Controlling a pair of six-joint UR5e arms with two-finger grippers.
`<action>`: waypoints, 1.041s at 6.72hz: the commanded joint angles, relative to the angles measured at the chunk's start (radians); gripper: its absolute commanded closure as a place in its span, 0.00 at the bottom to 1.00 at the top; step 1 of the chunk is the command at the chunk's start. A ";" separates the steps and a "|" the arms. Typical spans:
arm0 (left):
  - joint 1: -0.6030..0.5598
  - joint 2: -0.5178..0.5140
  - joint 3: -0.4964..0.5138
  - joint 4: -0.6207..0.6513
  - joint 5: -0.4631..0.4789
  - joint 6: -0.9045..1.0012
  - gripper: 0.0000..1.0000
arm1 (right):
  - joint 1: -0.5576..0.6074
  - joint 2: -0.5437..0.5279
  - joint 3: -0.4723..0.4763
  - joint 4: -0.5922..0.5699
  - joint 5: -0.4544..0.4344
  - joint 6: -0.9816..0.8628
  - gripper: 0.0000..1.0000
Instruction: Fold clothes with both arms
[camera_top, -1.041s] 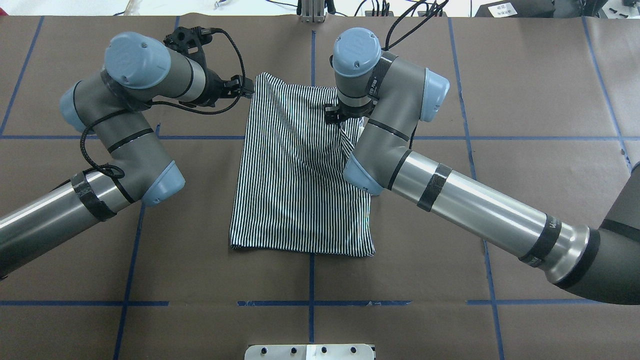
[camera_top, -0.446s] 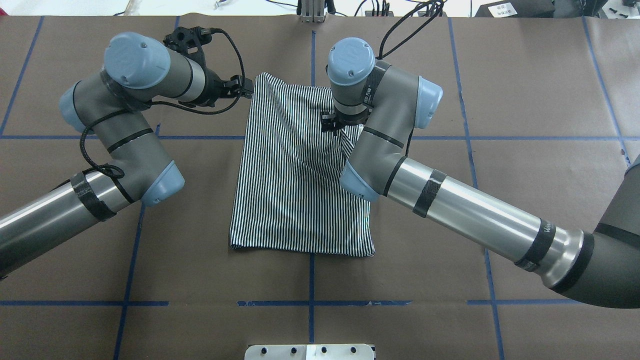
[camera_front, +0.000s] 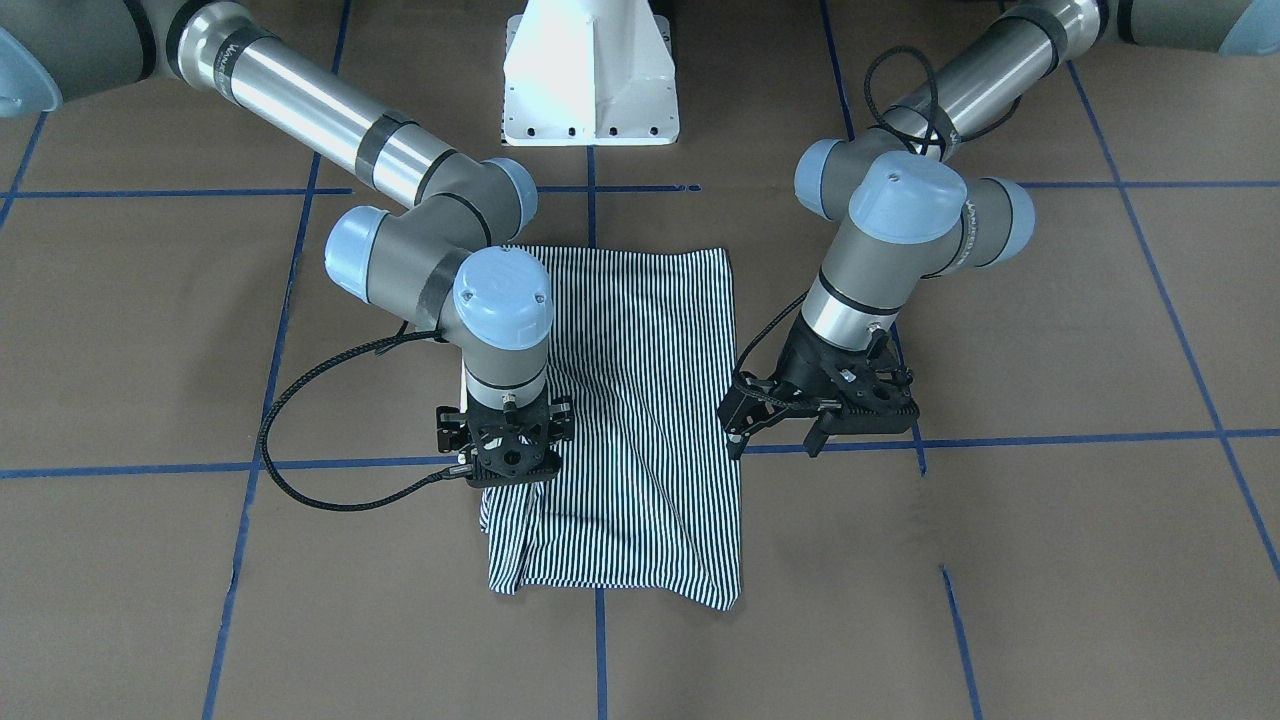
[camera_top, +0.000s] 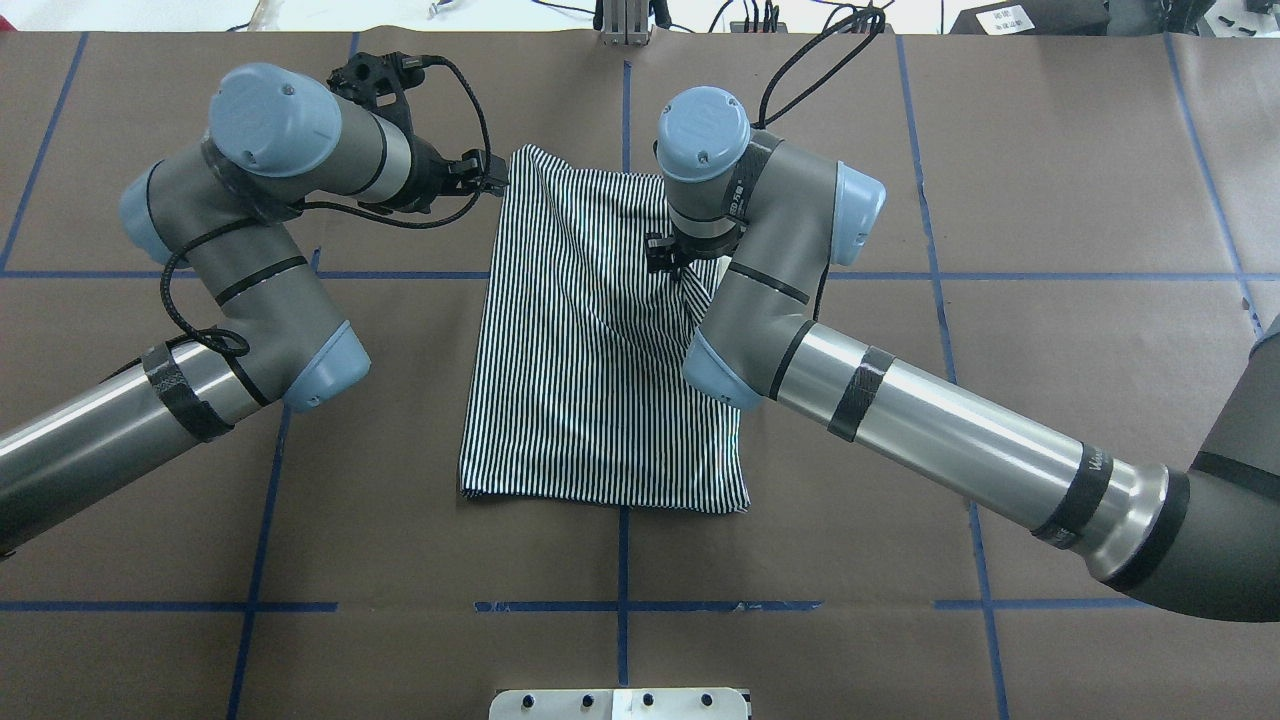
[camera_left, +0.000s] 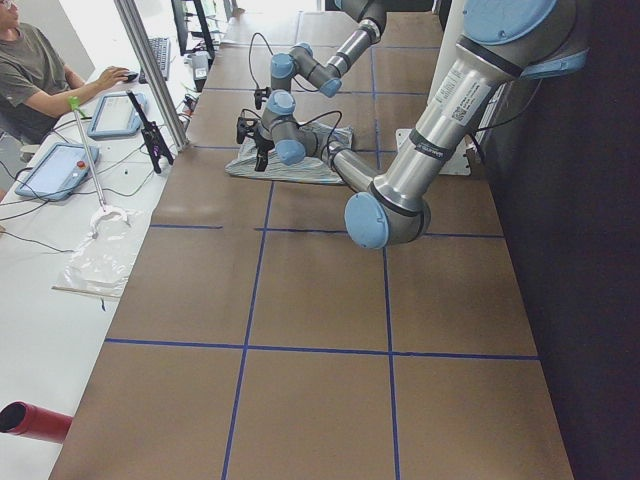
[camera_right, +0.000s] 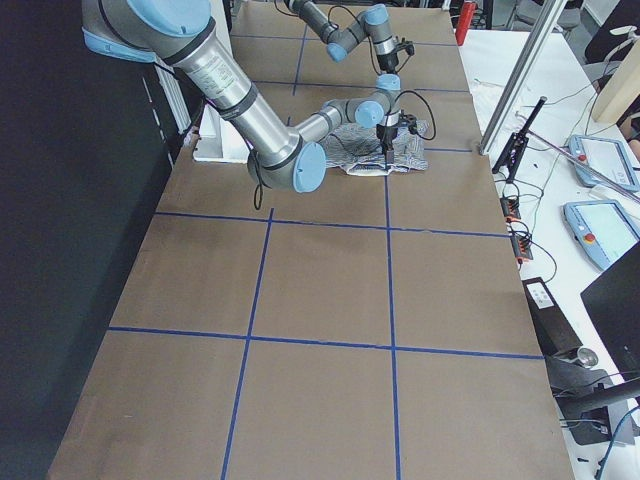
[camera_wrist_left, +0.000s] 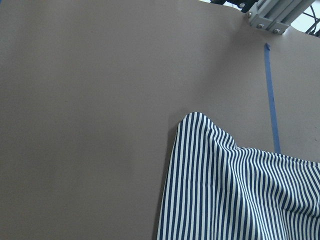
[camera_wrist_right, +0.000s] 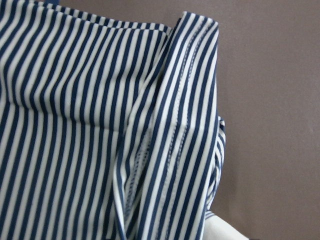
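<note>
Item: striped polo shirt (camera_top: 600, 400), soft, light, limp; we judge its far corners the best hold; left tool (camera_top: 485, 178) apart, empty; right tool (camera_front: 505, 455) hidden, so we cannot tell.

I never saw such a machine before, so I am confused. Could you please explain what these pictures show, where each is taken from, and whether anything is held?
These are two robot arms, the left arm and the right arm, each ending in a two-finger gripper. Two pictures look down from above: one from behind the robot, one facing it. Two look along the table from its ends, and two come from cameras on the wrists. One striped shirt, folded to a rough rectangle, lies on the table. The left gripper looks open beside the shirt's edge and holds nothing. The right gripper points down over the shirt; its fingers are hidden, so I cannot tell whether it grips the cloth.
</note>
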 joint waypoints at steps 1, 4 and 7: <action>0.000 -0.001 0.000 -0.002 0.000 0.000 0.00 | 0.016 -0.025 0.008 -0.009 0.005 -0.020 0.08; 0.000 -0.004 -0.002 0.000 -0.002 -0.003 0.00 | 0.085 -0.265 0.457 -0.385 0.012 -0.220 0.08; -0.002 -0.004 -0.005 -0.002 -0.003 -0.002 0.00 | 0.088 -0.172 0.424 -0.381 0.013 -0.210 0.07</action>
